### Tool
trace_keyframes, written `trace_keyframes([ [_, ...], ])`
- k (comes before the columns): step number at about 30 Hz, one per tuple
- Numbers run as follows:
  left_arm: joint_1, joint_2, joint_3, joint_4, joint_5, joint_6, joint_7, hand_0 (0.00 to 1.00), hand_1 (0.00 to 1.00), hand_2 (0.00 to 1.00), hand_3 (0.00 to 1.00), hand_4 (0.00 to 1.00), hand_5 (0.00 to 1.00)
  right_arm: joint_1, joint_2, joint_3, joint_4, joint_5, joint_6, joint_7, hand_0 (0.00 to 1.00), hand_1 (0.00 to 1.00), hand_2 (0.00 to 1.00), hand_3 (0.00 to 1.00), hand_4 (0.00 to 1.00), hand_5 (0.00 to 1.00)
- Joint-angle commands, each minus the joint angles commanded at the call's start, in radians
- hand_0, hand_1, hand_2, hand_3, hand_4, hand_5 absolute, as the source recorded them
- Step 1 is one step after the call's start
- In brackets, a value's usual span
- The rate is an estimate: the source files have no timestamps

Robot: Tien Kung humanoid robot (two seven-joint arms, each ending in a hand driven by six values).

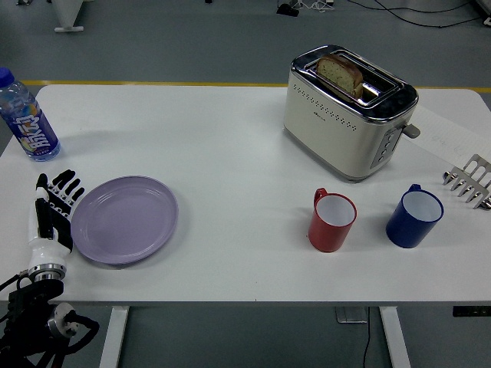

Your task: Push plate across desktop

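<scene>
We see the left hand (54,215) with fingers (67,186) straight and spread, holding nothing, its edge against the left rim of the lilac plate (125,219). The plate lies flat on the white desk (230,153), near its front-left corner.

1. Water bottle (28,118) with a blue cap, standing upright at the far left of the white table (230,153).
2. Cream and chrome toaster (349,111) far right of centre, with a slice of bread (341,74) sticking out of a slot.
3. Red mug (332,221) near the front, blue mug (414,216) just right of it, not touching.
4. Metal rack thing (469,181) poking in at the right edge.
</scene>
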Motion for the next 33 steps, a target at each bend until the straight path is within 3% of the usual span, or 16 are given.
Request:
trace_keyframes([
  [16,-0.031,0.000,0.065,0.015,-0.040,0.007,-0.008,0.760,0.792,0.801,0.643,0.533,0.998,0.004,0.000,0.003,0.000,-0.007,0.002,-0.001,0.566,0.555,0.689,0.605,0.321,0.307],
  [33,-0.059,0.000,0.191,0.018,-0.100,0.013,-0.020,0.764,0.795,0.802,0.643,0.530,0.998,0.006,-0.002,0.004,-0.001,-0.011,0.003,0.001,0.567,0.555,0.688,0.605,0.322,0.306],
])
